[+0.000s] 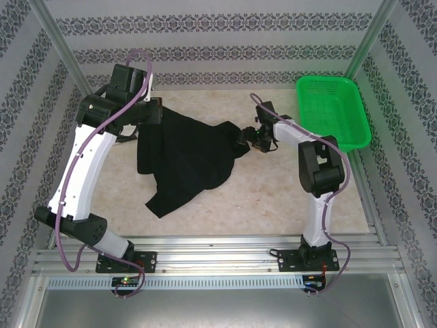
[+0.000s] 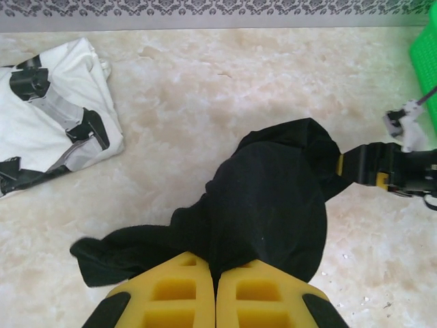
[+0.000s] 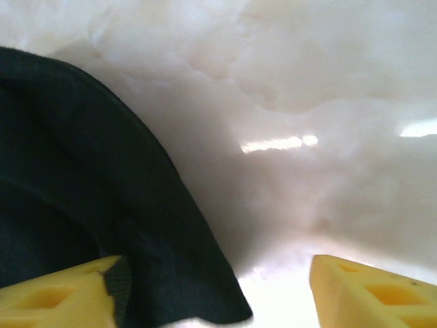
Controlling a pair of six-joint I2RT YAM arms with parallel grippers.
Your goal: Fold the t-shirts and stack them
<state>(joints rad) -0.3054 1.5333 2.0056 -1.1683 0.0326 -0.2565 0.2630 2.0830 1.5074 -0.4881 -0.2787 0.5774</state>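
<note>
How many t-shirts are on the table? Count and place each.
2. The black t-shirt lies mid-table, pinched by the left gripper, the right gripper open at its other end. The white t-shirt lies folded beside it, toward the left. Others may be hidden.

The left arm (image 1: 85, 164) is stretched far forward from its base, with the wrist bent down. The left gripper (image 2: 215, 273) has its two yellow pads (image 2: 177, 294) pressed together, and a fold of the black t-shirt (image 2: 266, 198) is pinched between them. The right arm (image 1: 317, 171) stands up with a folded elbow, and its forearm points inward, toward the left arm. The right gripper (image 3: 212, 280) is low, with its fingers (image 3: 369, 290) well apart. The cloth lies against the inner side of one finger; the other finger touches nothing.
</note>
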